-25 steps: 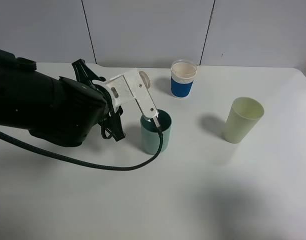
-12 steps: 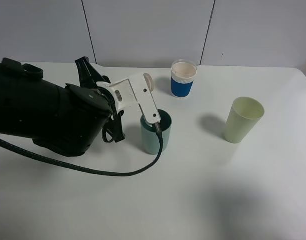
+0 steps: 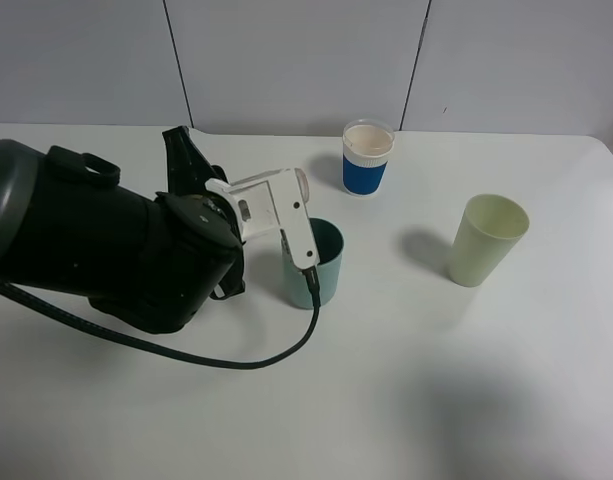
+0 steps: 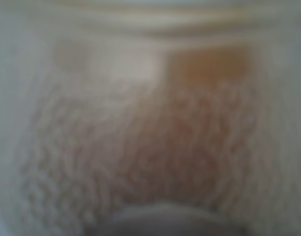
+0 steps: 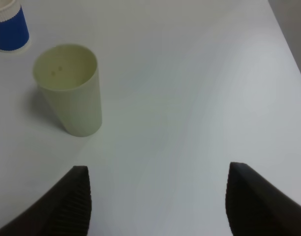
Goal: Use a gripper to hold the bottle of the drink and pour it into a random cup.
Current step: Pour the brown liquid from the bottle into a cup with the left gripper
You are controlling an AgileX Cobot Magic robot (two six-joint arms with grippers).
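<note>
- The left gripper (image 3: 236,210) is held over the middle of the desk (image 3: 436,390), with its white bracket (image 3: 276,200) above the rim of the teal cup (image 3: 324,265).
- The bottle (image 3: 300,184) is mostly hidden behind that bracket. Only its cream neck is seen, off the desk and just above the cup's far rim.
- The bottle appears to be clamped by the left gripper, though the fingertips are hidden.
- The left wrist view is filled by a blurred pale surface with an amber-brown patch.
- The right gripper (image 5: 160,206) is held over the desk's right part, jaws wide apart with nothing between them.
- The pale yellow-green cup (image 3: 486,240) is placed toward the right edge, and the blue-banded white cup (image 3: 367,158) near the far edge.
- A black cable (image 3: 186,350) is trailed toward the left edge.
</note>
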